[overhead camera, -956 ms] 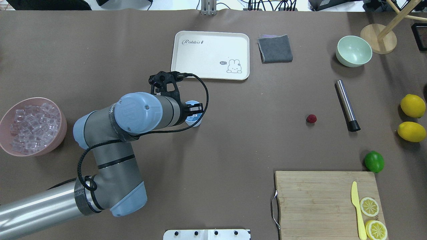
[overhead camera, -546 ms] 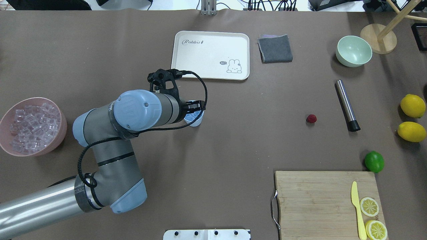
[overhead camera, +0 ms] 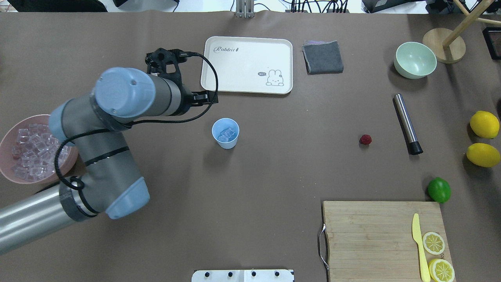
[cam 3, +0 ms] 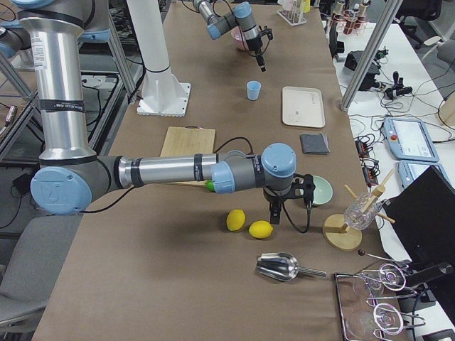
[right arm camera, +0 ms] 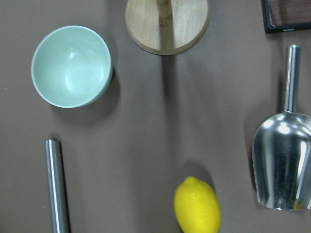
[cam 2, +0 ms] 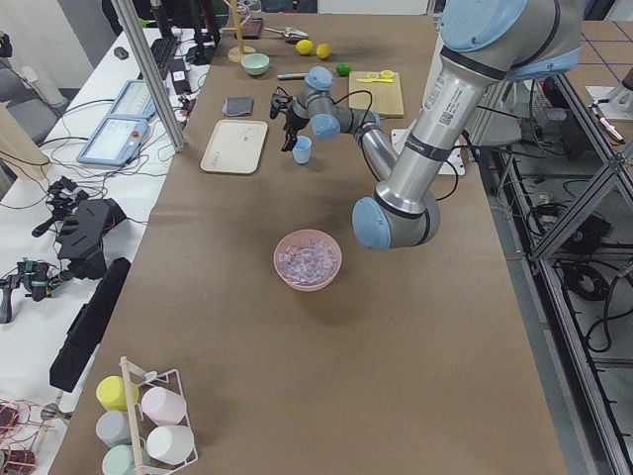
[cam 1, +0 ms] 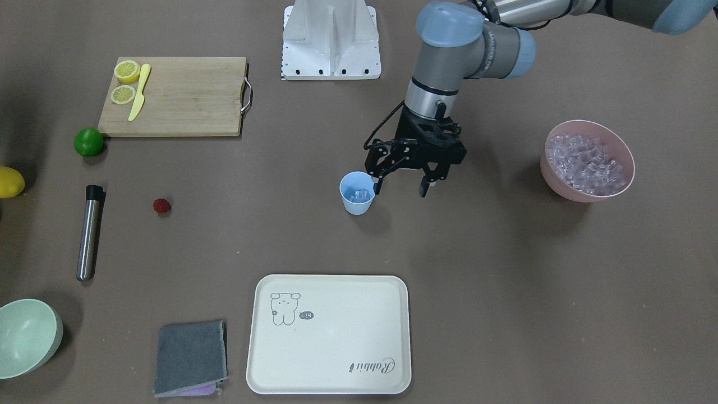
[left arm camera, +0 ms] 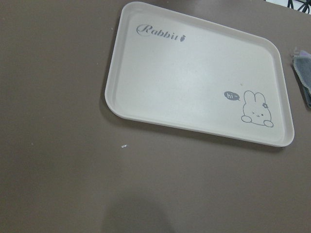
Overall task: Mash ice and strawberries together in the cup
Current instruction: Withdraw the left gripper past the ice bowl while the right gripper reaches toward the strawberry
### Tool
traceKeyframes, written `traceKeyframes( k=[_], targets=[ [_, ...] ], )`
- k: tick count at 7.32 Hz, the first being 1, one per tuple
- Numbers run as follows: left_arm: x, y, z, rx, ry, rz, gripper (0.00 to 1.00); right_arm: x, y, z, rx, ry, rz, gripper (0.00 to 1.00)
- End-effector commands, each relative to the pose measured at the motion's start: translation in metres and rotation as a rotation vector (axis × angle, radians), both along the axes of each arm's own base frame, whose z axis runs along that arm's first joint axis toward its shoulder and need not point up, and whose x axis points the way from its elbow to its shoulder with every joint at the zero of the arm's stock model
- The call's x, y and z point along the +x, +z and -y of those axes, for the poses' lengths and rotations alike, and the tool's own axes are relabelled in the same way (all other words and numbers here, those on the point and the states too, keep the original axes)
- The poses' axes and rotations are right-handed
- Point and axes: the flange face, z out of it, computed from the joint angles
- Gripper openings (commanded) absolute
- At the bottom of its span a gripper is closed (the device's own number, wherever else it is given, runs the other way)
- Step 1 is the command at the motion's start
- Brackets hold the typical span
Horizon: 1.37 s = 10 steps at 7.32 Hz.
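Observation:
The light-blue cup (overhead camera: 225, 133) stands upright mid-table, with a few pieces of ice (overhead camera: 226, 134) inside; it is also in the front-facing view (cam 1: 357, 193). More ice (cam 1: 586, 163) fills the pink bowl (cam 1: 566, 193) at the left. The strawberry (overhead camera: 365, 139) lies alone on the table, right of the cup. My left gripper (cam 1: 400, 189) hangs open and empty just beside the cup, on the pink bowl's side. My right gripper (cam 3: 274, 212) hovers over the lemons at the far right; it is open.
A cream tray (overhead camera: 246, 64) lies behind the cup. A steel muddler (overhead camera: 407, 123), a pale green bowl (overhead camera: 415, 60), a lime (overhead camera: 438, 190) and two lemons (overhead camera: 484, 124) occupy the right side. A cutting board (overhead camera: 372, 235) with a knife and lemon slices sits front right.
My left gripper has left its place over the cup and moved back and to the left. The cup's mouth is now uncovered, showing ice inside.

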Motion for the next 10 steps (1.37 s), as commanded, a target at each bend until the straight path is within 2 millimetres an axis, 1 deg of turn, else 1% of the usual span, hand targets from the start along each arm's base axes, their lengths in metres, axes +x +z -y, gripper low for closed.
traceKeyframes(
  k=[1,2,3,4,5,6,7,8,9,10],
  targets=[
    [-0.128,0.065,0.019,0.030,0.045,0.082,0.97,-0.070,-0.071,0.023,0.023,-0.026,0.027,1.00],
    [-0.192,0.104,0.028,0.005,0.059,0.113,0.97,-0.108,-0.106,0.017,0.047,-0.055,0.039,1.00],
    [-0.256,0.135,0.039,-0.008,0.059,0.137,0.97,-0.160,-0.139,-0.001,0.071,-0.071,0.008,1.00],
    [-0.299,0.162,0.045,-0.018,0.054,0.162,0.97,-0.211,-0.155,-0.014,0.081,-0.088,-0.027,1.00],
    [-0.304,0.178,0.055,-0.048,0.042,0.178,0.97,-0.252,-0.160,-0.025,0.143,-0.142,-0.017,1.00],
    [-0.303,0.193,0.059,-0.073,0.043,0.190,0.97,-0.288,-0.163,-0.035,0.185,-0.172,-0.029,1.00],
    [-0.303,0.191,0.060,-0.069,0.041,0.188,0.97,-0.321,-0.159,-0.044,0.210,-0.177,-0.062,1.00],
    [-0.303,0.185,0.060,-0.063,0.042,0.180,0.97,-0.340,-0.138,-0.048,0.213,-0.201,-0.063,1.00],
    [-0.303,0.176,0.058,-0.048,0.042,0.172,0.97,-0.357,-0.128,-0.049,0.221,-0.200,-0.040,1.00],
    [-0.306,0.170,0.054,-0.037,0.039,0.166,0.97,-0.380,-0.115,-0.054,0.229,-0.200,-0.043,1.00]
  ],
)
